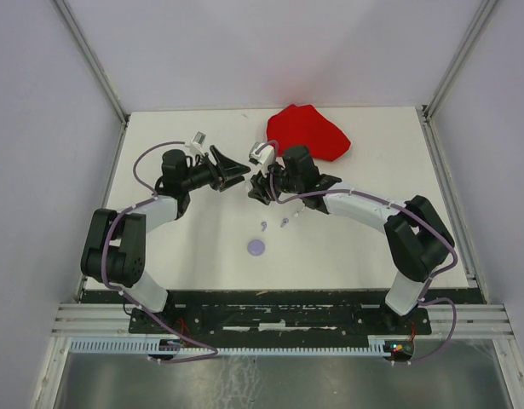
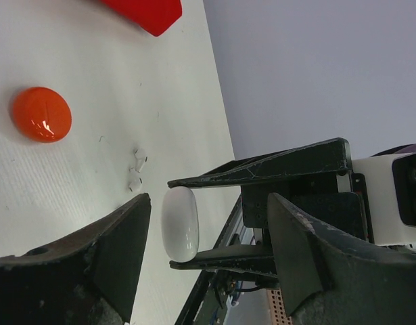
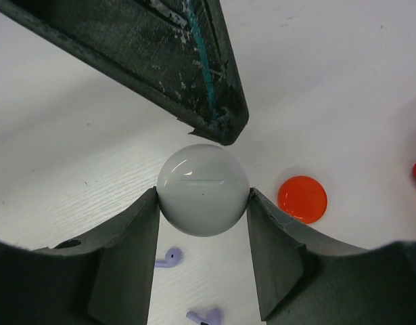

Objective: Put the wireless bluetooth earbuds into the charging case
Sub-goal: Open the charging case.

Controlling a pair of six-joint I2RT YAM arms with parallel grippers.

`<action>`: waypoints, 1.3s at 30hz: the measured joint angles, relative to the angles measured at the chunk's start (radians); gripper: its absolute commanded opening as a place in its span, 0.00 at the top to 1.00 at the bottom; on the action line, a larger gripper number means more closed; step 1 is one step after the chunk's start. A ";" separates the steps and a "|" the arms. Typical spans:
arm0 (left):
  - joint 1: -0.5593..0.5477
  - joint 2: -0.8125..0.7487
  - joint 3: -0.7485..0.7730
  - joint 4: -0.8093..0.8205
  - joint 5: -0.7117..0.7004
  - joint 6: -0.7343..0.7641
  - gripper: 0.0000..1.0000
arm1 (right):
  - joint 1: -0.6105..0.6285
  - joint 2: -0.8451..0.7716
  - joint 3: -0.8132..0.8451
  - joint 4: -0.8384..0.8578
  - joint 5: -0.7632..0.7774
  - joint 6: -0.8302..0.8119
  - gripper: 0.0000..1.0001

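My right gripper point(image 3: 203, 204) is clamped on the white case point(image 3: 203, 186) at mid-table; my left gripper point(image 2: 208, 203) stands open around it, one finger well clear. Lilac earbuds point(image 3: 168, 258) lie loose on the table point(image 1: 347, 251), just nearer

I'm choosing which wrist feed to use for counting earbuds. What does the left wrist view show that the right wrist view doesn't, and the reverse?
Left wrist only: tiny white stemmed plastic earbuds, apparently two, lying on the white table.
Right wrist only: two lilac stemmed plastic earbuds on the table.
Both: the glossy white round case, clamped in the right tool, and the orange round case lying flat on the table.
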State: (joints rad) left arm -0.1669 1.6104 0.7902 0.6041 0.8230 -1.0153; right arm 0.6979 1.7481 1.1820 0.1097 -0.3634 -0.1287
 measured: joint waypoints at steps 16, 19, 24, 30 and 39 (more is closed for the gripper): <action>-0.031 0.000 -0.020 0.023 0.020 0.000 0.28 | -0.007 -0.002 0.000 -0.002 -0.007 0.000 0.56; -0.037 0.001 -0.024 0.023 0.022 0.000 0.30 | -0.008 -0.005 0.000 -0.002 -0.007 0.000 0.56; -0.043 0.002 -0.026 0.024 0.024 0.000 0.34 | -0.013 -0.013 0.000 -0.002 -0.007 0.001 0.56; -0.047 0.008 -0.026 0.024 0.025 0.000 0.43 | -0.013 -0.015 0.000 -0.002 -0.007 0.001 0.56; -0.049 0.017 -0.026 0.026 0.022 0.000 0.53 | -0.013 -0.017 0.000 0.001 -0.013 0.000 0.56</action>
State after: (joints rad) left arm -0.2157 1.6272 0.7647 0.6296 0.8452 -1.0149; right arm 0.6849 1.7313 1.1820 0.1108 -0.3767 -0.1284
